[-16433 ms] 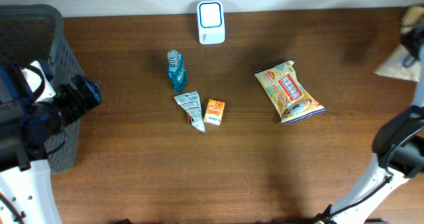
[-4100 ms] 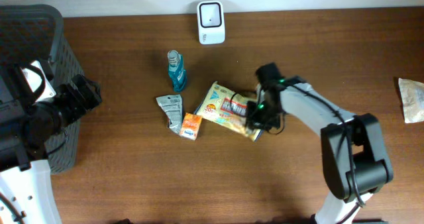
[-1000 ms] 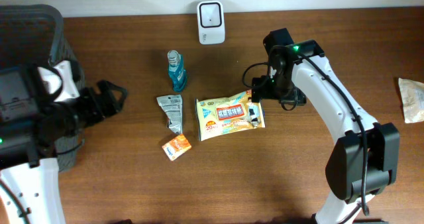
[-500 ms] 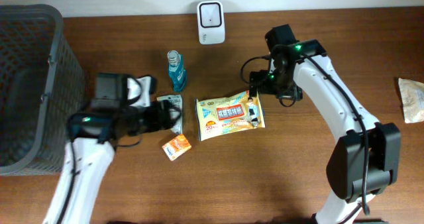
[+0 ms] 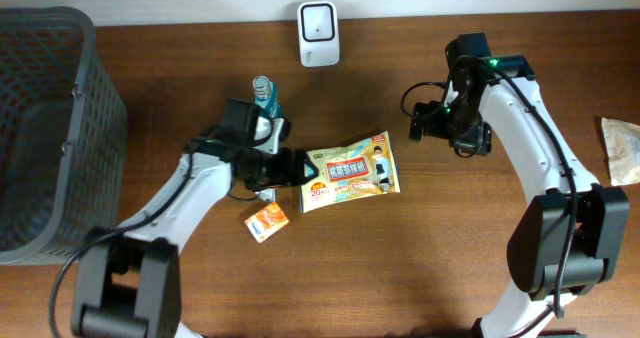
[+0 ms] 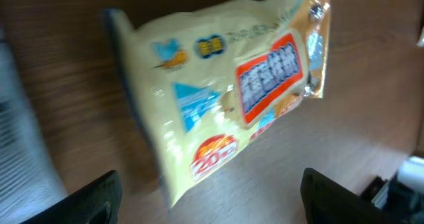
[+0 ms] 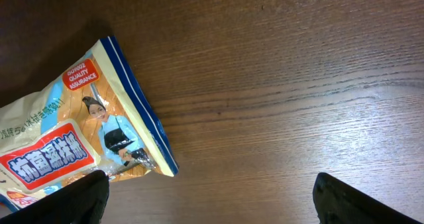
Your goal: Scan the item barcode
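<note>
The left gripper (image 5: 288,166) sits over the middle-left of the table (image 5: 500,278), jaws spread wide with nothing clamped between them. The snack bag (image 5: 350,170) lies at 3 o'clock from it in the overhead view, and the bag's short left edge is just beside the fingertips. In the left wrist view that near end sits right at the open mouth, with a finger (image 6: 93,196) out to either side. The bag's long axis runs roughly 9 to 3 o'clock, its right end tipped slightly toward 2, so it points straight away from the left gripper. A grasp from here would take the short end, not the long side.

The printed front faces up and no barcode shows, so I judge the code is on the underside. The scanner (image 5: 318,20) stands near 11 o'clock from the bag, well apart.

Further right, the right gripper (image 5: 420,120) is also wide open and empty. The bag's right corner is near it at 8 o'clock but clear of it. The left arm is nearer.
</note>
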`<state>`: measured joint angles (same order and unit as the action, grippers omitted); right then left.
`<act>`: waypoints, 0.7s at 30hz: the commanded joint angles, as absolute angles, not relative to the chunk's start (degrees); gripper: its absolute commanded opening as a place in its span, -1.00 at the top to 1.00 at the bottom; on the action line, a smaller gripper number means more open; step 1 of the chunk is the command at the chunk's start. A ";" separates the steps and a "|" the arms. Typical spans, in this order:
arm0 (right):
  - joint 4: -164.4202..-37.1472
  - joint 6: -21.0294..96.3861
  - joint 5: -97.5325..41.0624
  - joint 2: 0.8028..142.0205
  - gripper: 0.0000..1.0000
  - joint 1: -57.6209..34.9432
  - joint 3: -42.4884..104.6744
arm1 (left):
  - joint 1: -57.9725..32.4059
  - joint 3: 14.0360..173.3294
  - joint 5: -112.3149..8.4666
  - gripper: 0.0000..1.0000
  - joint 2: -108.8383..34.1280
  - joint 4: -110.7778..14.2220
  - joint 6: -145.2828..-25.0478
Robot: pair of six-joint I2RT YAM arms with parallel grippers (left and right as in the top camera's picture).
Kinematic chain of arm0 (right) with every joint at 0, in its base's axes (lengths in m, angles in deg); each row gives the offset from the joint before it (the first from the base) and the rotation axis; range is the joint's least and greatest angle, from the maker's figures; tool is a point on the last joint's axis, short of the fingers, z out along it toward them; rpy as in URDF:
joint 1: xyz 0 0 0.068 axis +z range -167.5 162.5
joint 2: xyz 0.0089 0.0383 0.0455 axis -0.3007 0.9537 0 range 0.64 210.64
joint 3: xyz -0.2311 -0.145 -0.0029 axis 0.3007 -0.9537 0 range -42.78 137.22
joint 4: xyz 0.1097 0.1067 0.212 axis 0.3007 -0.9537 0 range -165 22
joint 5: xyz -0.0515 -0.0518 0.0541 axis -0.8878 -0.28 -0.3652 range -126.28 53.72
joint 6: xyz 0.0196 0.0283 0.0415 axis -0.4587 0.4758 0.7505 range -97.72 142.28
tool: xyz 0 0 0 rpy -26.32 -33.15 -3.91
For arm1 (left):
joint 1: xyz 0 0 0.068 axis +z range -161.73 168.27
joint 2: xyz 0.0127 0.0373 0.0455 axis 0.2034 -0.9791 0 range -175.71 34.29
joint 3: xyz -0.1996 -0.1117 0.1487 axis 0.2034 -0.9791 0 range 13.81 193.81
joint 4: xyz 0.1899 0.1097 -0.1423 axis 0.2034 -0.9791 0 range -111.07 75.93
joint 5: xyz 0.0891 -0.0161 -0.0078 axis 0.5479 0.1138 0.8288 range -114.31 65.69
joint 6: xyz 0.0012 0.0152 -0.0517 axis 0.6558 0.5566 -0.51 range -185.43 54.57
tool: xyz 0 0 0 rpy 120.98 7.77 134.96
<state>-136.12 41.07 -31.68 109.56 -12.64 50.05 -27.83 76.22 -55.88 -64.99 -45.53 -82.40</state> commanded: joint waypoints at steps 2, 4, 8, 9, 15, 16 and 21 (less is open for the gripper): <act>-136.16 40.48 -31.37 110.72 -0.97 -12.66 49.90 | -31.55 75.83 -58.39 -0.67 -68.73 -41.97 -82.79; -136.12 40.45 -31.37 110.74 -0.98 -12.66 49.31 | -31.98 75.83 -52.54 -0.54 -69.30 -41.60 -86.12; -135.85 38.95 -31.63 110.74 -0.97 -12.66 47.87 | -31.92 75.83 -45.63 -0.59 -69.54 -42.04 -88.32; -135.46 38.97 -31.81 110.72 -0.97 -12.66 47.34 | -31.92 75.83 -44.95 -0.60 -69.54 -42.06 -88.35; -130.43 38.99 -31.35 110.74 -0.97 -12.66 42.36 | -31.09 75.83 -42.94 -0.64 -69.52 -41.97 -88.35; -129.32 38.99 -30.52 110.72 -0.97 -12.66 41.53 | -31.07 75.83 -43.03 -0.64 -69.54 -41.95 -88.35; -122.21 39.01 -24.03 110.72 -0.97 -12.66 37.20 | -31.61 75.83 -45.28 -0.76 -71.20 -40.60 -90.31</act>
<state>-124.68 39.41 -28.40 109.96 -12.64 39.61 -31.44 76.20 -44.16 -68.77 -41.49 -88.41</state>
